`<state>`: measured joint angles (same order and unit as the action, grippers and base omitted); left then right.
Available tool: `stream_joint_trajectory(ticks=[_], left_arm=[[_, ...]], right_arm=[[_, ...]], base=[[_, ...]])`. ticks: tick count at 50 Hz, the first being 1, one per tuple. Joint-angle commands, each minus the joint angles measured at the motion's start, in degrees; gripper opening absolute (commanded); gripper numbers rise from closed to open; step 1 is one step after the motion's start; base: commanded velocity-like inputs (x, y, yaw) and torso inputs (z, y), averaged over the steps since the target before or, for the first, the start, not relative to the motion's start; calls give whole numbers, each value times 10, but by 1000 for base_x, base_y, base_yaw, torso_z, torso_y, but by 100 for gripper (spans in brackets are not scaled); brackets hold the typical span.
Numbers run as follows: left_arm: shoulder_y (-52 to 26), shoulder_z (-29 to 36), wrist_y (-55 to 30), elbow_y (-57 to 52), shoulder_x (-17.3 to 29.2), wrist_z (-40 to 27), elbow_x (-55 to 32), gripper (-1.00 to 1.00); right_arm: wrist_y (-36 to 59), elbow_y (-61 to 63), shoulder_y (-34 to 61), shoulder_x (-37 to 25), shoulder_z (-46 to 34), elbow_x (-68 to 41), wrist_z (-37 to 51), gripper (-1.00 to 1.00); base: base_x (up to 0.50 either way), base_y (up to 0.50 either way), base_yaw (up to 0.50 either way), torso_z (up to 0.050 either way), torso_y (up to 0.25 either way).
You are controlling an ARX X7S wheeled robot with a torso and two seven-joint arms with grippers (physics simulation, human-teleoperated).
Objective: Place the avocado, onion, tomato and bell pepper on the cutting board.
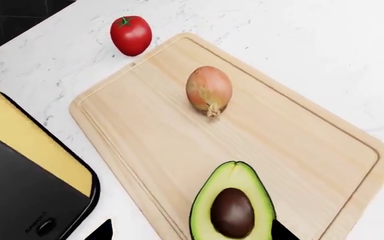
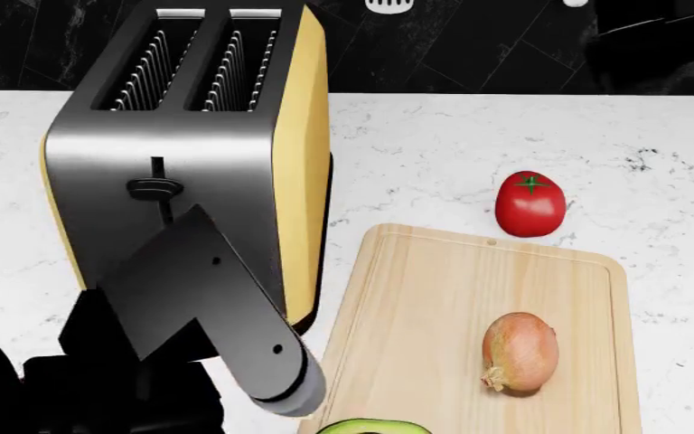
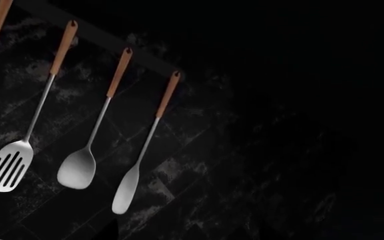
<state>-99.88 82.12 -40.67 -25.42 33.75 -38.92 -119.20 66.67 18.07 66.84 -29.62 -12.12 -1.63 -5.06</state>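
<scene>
While over the cutting board point(image 2: 444, 298), left arm point(image 2: 220, 307) angled down (avocado point(image 1: 232, 207) beneath).

Red tomato point(image 2: 530, 204), orange-tan onion point(image 2: 520, 352), light-wood cutting board point(image 2: 432, 307), white marbled counter point(image 2: 444, 145).

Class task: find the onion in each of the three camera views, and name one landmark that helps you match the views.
Left wrist view: the onion lies on the cutting board, between tomato and avocado.
Head view: on the board's lower right part, below the tomato.
Right wrist view: not in it; only hanging utensils on a dark wall.
Shared landmark: the tomato, just off the board on the counter.
</scene>
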Motion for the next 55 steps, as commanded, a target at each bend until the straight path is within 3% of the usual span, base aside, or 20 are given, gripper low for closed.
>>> stream_joint_trajectory(ticks=[1, 12, 28, 41, 55], left_arm=[[-47, -24, -35, -42, 78, -27, -66, 100], [-59, -17, -40, -75, 139, -69, -110, 100], [-19, 2, -36, -96, 203, -90, -87, 100], [0, 14, -54, -57, 226, -71, -33, 100], [-6, 28, -87, -45, 248, -84, -37, 100]], right_arm=[[-3, -1, 7, 16, 4, 17, -12, 100], [-10, -11, 12, 19, 0, 15, -12, 100], [-16, -14, 8, 22, -1, 13, -10, 100], [-23, -18, 1, 24, 0, 12, -7, 100], [-34, -33, 8, 26, -5, 11, -8, 100]], base=[[0, 0, 0, 0, 0], [0, 0, 0, 0, 0], [0, 0, 0, 0, 0], [0, 0, 0, 0, 0], [0, 0, 0, 0, 0]])
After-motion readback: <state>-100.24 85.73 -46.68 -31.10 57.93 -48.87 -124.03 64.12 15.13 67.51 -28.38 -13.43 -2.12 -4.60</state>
